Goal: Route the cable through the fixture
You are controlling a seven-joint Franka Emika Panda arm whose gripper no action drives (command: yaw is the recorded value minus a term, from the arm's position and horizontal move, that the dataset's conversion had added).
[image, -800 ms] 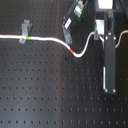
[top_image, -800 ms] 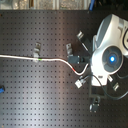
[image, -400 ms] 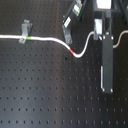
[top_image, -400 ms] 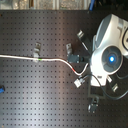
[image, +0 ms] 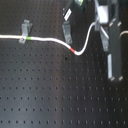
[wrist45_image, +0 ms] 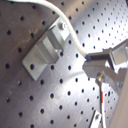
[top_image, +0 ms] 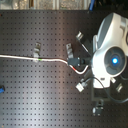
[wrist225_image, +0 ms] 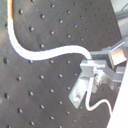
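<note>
White rounded arm [top_image: 107, 37], glowing blue light [top_image: 115, 60], grey metal pincer [wrist225_image: 100, 70].

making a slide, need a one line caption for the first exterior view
White cable with green and red bands crossing a black perforated board past two metal clips, curving up toward the end effector.

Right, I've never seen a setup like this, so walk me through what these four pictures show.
This is one robot arm working over a black board dotted with holes. Two pictures come from cameras standing off the arm: the first exterior view sees the board from the side, the second exterior view looks down on it. The other two ride on the gripper itself, so they are close-ups.

A long white cable lies across the board, with a green band and a red band. Small metal clip fixtures stand on the board; the cable passes at one by the green band, and another stands near the red band.

The gripper is shut on the cable, as both wrist views show.
</note>
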